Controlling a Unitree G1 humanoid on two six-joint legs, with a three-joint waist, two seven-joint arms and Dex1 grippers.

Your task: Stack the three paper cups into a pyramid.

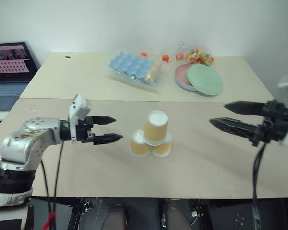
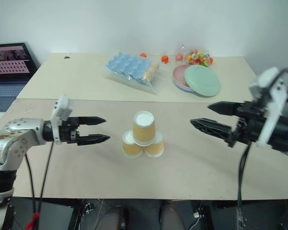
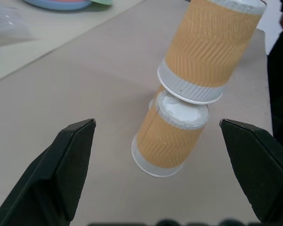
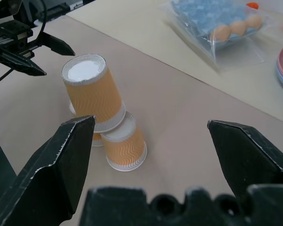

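Three yellow-orange paper cups stand upside down as a pyramid in the middle of the near table. The left base cup [image 1: 139, 143] and the right base cup [image 1: 162, 144] touch each other, and the top cup [image 1: 155, 127] rests across both. My left gripper [image 1: 113, 130] hangs open to the left of the stack, apart from it and pointing at it. To the right my right gripper [image 1: 224, 115] is also open, well clear of the cups and empty. The wrist views show the stack between each pair of spread fingers, the top cup [image 4: 93, 92] leaning slightly.
On the far table lie a blue egg tray in clear plastic [image 1: 133, 68], stacked pink and green plates [image 1: 199, 79] and a bag of coloured balls [image 1: 198, 55]. A laptop [image 1: 10, 67] sits at the far left. A seam [image 1: 134, 100] runs between the two tables.
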